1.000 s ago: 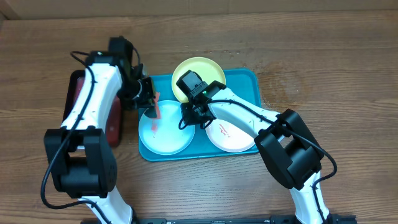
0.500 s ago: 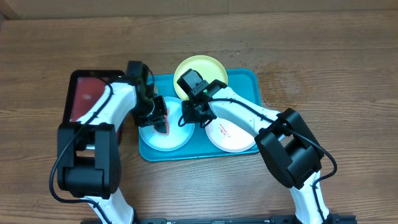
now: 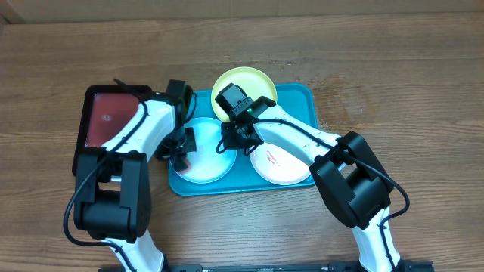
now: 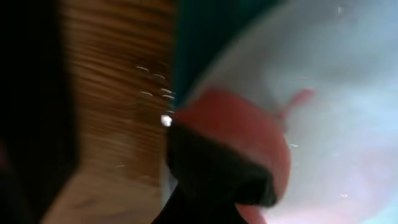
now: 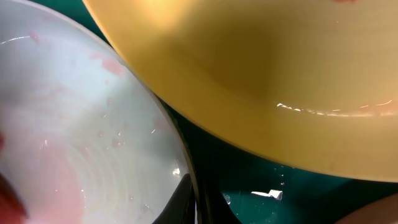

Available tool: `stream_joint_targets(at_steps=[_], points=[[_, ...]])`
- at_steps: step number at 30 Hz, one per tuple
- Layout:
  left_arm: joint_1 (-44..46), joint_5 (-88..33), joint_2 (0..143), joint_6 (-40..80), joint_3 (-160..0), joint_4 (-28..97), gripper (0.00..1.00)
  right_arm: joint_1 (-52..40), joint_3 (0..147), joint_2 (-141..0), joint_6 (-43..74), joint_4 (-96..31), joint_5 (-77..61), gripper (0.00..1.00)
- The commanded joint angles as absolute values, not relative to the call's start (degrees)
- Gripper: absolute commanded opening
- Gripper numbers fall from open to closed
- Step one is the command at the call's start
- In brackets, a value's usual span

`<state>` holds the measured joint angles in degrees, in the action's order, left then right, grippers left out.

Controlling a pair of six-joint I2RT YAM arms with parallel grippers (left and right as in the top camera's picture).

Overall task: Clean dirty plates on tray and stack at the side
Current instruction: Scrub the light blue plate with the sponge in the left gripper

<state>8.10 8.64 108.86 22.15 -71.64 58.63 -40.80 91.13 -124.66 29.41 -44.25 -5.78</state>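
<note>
Both jaws are closed: the left gripper [image 3: 181, 145] clamps a red pad [image 4: 239, 134], pressed to the pale blue plate [image 3: 208, 162] directly beneath it for wiping, while the right gripper [image 3: 233, 138] pinches that plate's rim, seemingly steadying it on the tray [image 3: 299, 94].

The left arm rises from the near left, elbow bent, its white forearm angling inward. The wrist is tipped down, so the left gripper [image 3: 181, 146] points straight below with its fingers [image 4: 217, 177] pressed together; they look dark and blurred in the left wrist view. The right arm stretches from the near right, forearm running up and to the left. The right gripper [image 3: 233, 138] sits low and closed, with only its dark fingertips [image 5: 186, 200] showing at the bottom edge of the right wrist view.
</note>
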Motion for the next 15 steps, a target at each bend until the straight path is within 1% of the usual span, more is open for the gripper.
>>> stream_joint_targets(at_steps=[1, 3, 6, 7, 9, 15], points=[[7.31, 13.82, 108.64, 23.38, -76.84, 59.27, 0.04, -40.38, 91.85, -126.45, 30.46, -44.45, -4.14, 0.04], [7.44, 8.19, 108.64, 23.09, -78.13, 57.82, 0.04, -40.38, 91.85, -126.45, 30.46, -44.45, -4.14, 0.04], [7.81, -5.54, 108.71, 21.85, -77.80, 52.95, 0.04, -40.38, 91.85, -126.45, 30.46, -44.45, -4.16, 0.04], [7.99, -7.29, 108.71, 21.87, -77.62, 52.27, 0.04, -40.38, 91.85, -126.45, 30.46, -44.47, -4.16, 0.04], [8.62, -9.04, 108.77, 21.91, -77.41, 51.55, 0.04, -40.38, 91.85, -126.45, 30.44, -44.49, -4.23, 0.04], [11.09, -9.06, 110.00, 23.53, -77.19, 51.09, 0.04, -40.38, 91.85, -126.45, 30.39, -44.31, -5.21, 0.04]])
